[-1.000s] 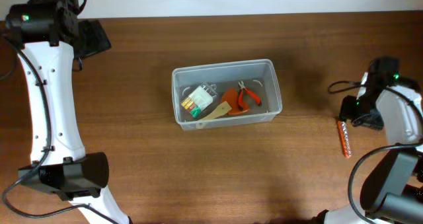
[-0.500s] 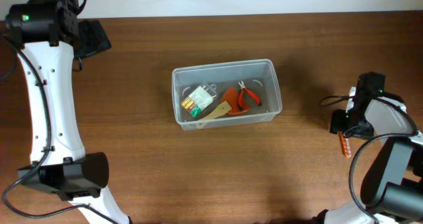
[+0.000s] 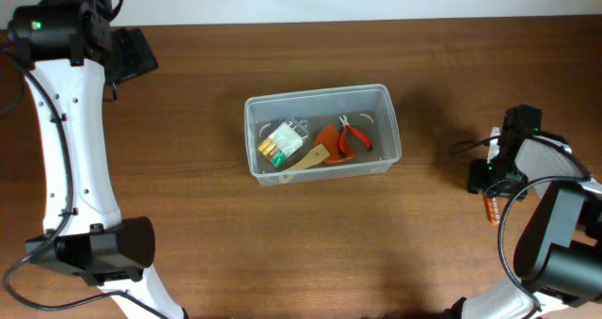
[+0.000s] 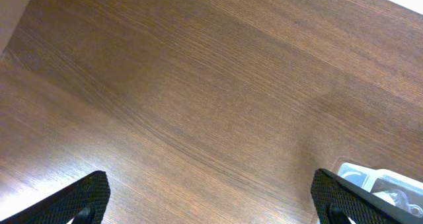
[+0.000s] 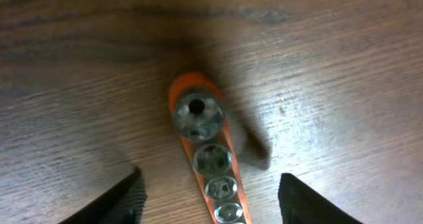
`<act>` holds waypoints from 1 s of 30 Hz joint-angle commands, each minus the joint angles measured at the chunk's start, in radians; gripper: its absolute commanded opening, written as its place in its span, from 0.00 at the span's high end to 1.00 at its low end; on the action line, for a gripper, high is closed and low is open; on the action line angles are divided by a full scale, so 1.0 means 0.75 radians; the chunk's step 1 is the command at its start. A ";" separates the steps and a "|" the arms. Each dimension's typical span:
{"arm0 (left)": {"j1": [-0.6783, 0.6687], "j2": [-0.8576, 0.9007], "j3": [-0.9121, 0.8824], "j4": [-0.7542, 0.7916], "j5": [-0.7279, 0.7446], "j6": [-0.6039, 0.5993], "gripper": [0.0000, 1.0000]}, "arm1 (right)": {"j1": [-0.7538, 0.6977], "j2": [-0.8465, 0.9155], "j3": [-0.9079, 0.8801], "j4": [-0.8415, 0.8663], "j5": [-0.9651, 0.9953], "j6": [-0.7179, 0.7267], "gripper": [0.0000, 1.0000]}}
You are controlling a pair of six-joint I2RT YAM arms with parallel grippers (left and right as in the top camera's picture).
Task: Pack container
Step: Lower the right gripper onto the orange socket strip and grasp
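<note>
The container [image 3: 323, 98], a clear plastic bin, stands mid-table holding a battery pack [image 3: 281, 139], an orange tool and small red-handled pliers [image 3: 355, 135]. Its corner shows in the left wrist view [image 4: 380, 179]. An orange socket rail [image 3: 491, 208] lies on the table at the right. My right gripper [image 3: 489, 176] is open, low over the rail's far end. In the right wrist view the rail [image 5: 210, 164] with several steel sockets lies between the spread fingers of the right gripper [image 5: 210, 204]. My left gripper [image 4: 211, 201] is open and empty, high at the far left.
The white wall edge runs along the table's far side [image 3: 376, 18]. Bare wood table [image 3: 188, 234] surrounds the bin. The left arm's white links [image 3: 71, 140] hang over the left side.
My right gripper has moved left and towards the front, from beside the rail to over its far end, covering that end in the overhead view. The left arm has not moved.
</note>
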 commanded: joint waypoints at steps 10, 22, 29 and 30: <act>0.000 -0.011 0.003 -0.001 0.002 -0.008 0.01 | -0.004 0.025 -0.011 -0.004 -0.060 -0.001 0.59; 0.000 -0.011 0.003 -0.001 0.002 -0.008 0.01 | -0.004 0.025 -0.011 -0.019 -0.064 0.034 0.91; 0.000 -0.011 0.003 -0.002 0.001 -0.008 0.01 | -0.004 0.025 0.028 -0.062 -0.064 0.044 0.96; 0.000 -0.011 0.003 -0.001 0.002 -0.008 0.01 | -0.004 0.025 0.050 -0.083 -0.064 0.044 0.96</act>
